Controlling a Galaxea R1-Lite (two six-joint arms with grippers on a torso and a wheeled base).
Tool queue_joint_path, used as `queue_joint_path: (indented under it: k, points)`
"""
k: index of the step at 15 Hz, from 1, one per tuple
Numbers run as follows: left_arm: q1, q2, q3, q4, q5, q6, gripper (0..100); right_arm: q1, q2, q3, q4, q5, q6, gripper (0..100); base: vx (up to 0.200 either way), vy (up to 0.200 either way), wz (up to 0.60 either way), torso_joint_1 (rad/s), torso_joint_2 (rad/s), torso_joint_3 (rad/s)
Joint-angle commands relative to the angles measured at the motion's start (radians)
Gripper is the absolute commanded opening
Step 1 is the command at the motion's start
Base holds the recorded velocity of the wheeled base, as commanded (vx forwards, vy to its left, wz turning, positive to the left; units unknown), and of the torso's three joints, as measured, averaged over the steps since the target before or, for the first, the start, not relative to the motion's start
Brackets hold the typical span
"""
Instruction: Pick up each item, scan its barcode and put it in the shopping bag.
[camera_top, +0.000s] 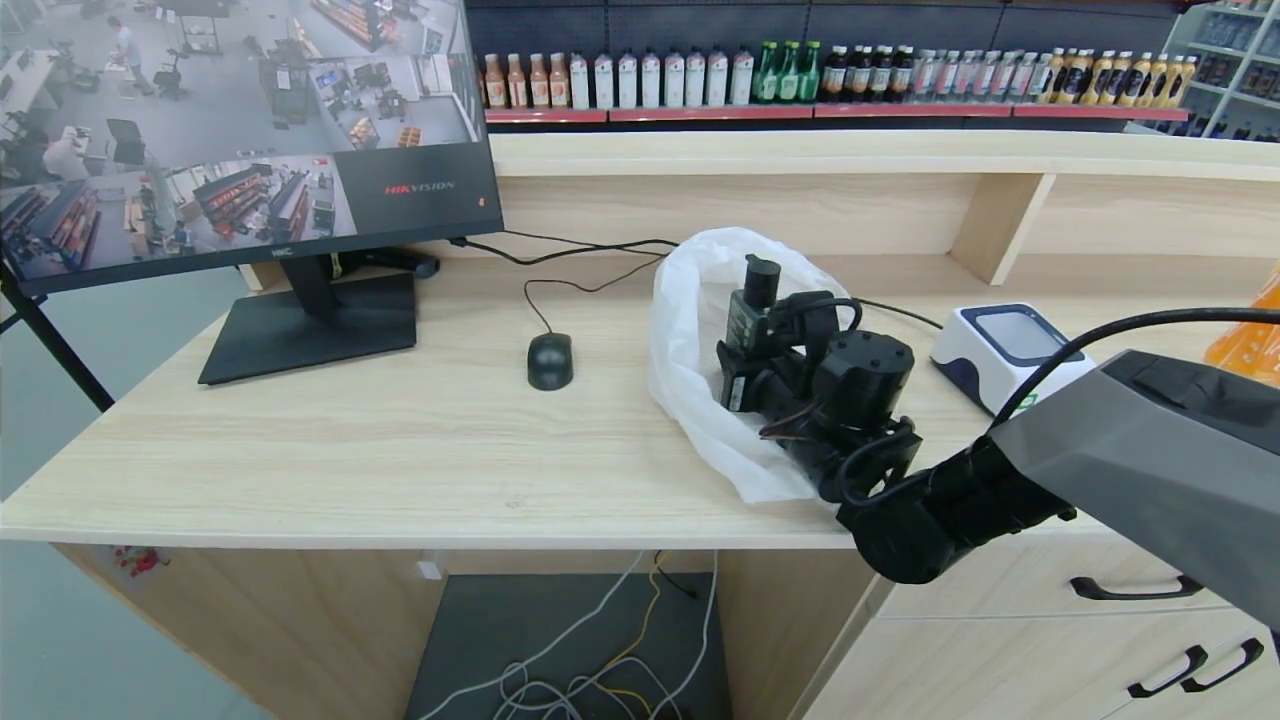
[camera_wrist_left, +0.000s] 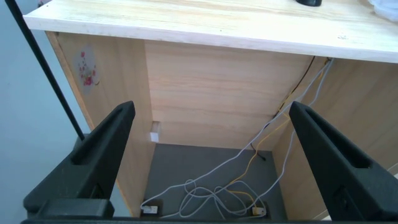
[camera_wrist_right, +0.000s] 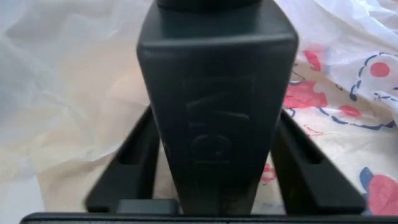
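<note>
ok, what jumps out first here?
The right pincer sits inside the white shopping bag on the counter, opening to release a dark bottle. A monitor showing camera feeds stands at the counter's left end, and the scanner sits just right of the bag.

Right tool (camera_wrist_right: 214, 130) releases dark bottle (camera_wrist_right: 217, 74) inside white shopping bag (camera_wrist_right: 62, 81).
</note>
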Motion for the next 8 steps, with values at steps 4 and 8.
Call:
queue_joint_path:
  k: [4, 8]
  points:
    - [0.0, 0.0, 0.0, 0.001, 0.0, 0.0, 100, 0.0, -0.018, -0.017, -0.049, 0.0, -0.003, 100, 0.0, 0.0, 0.0, 0.0, 0.0, 0.0]
    - [0.0, 0.0, 0.0, 0.001, 0.0, 0.0, 100, 0.003, -0.093, 0.006, -0.053, 0.003, -0.009, 100, 0.0, 0.0, 0.0, 0.0, 0.0, 0.0]
